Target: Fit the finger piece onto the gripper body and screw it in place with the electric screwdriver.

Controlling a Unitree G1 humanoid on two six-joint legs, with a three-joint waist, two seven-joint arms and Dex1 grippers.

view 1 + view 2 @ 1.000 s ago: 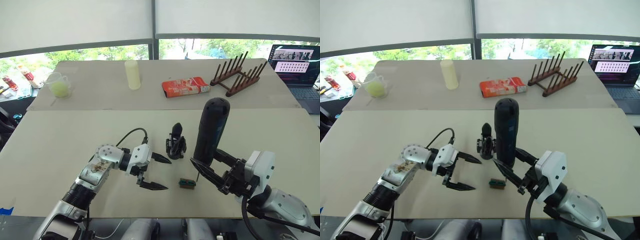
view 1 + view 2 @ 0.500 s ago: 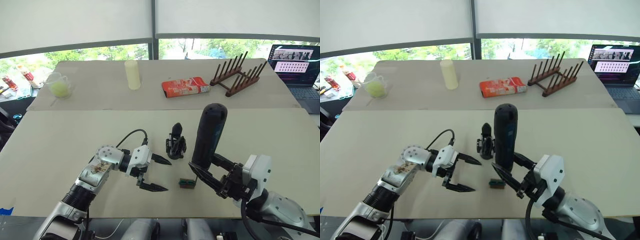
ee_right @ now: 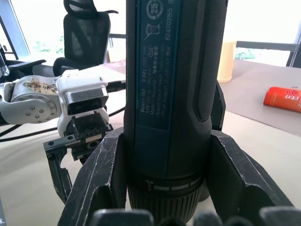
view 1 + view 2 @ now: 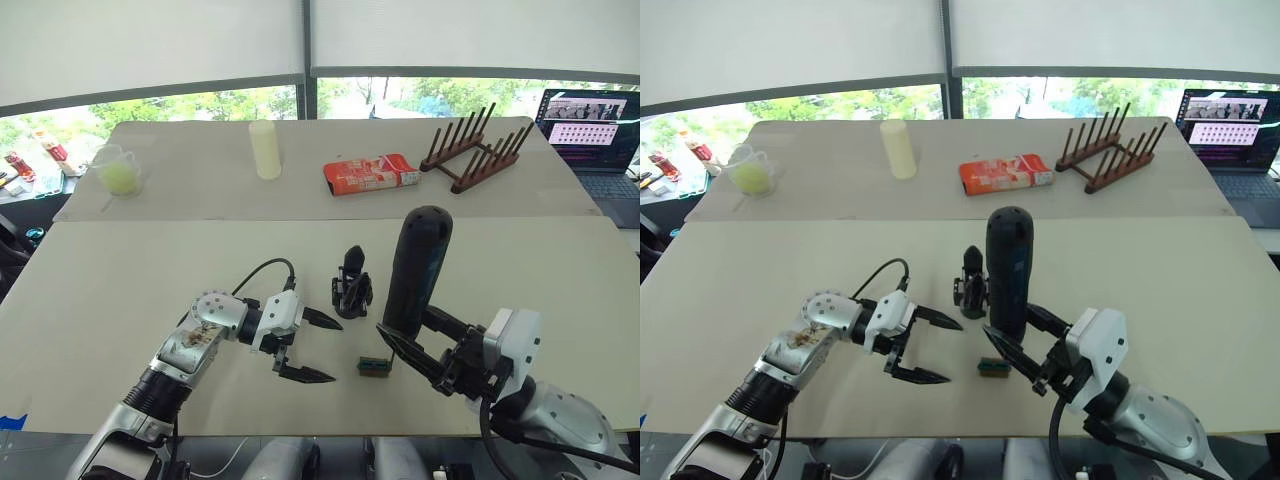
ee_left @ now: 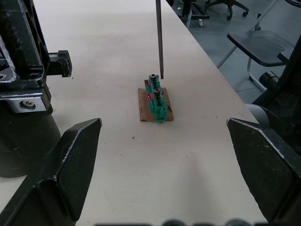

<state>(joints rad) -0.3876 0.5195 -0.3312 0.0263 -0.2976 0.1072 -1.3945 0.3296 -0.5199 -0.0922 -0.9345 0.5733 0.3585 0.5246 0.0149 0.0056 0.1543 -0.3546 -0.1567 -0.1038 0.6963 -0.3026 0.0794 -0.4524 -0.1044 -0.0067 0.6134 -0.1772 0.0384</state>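
- Far left on the rear surface (image 4: 200,180): clear cup (image 4: 118,168) holding something yellow-green
- Further right back there: pale yellow cylinder (image 4: 265,149), upright
- Left gripper (image 4: 312,346) low over the front surface (image 4: 120,290), jaws spread wide, holding nothing, tips aimed toward the green block
- Gripper body (image 4: 351,284) upright just beyond the left gripper's far finger, apart from it; one pointed black finger sticking up; close beside the left finger in the left wrist view (image 5: 23,84)
- Red packet (image 4: 371,174) lying flat on the rear surface, behind the gripper body
- Green block (image 4: 374,367) on a small brown base, flat on the front surface between the two grippers, nearer the edge than the gripper body
- Screwdriver (image 4: 413,272) upright, rounded end up, thin bit (image 5: 159,37) pointing down with its tip right at the far end of the green block; touching or just above, cannot tell
- Right gripper (image 4: 425,345) with jaws pinching the screwdriver's lower barrel, one finger on each side in the right wrist view (image 3: 169,94)
- Wooden rack (image 4: 475,148) with upright pegs on the rear surface
- Open laptop (image 4: 595,135) at the far right, screen lit
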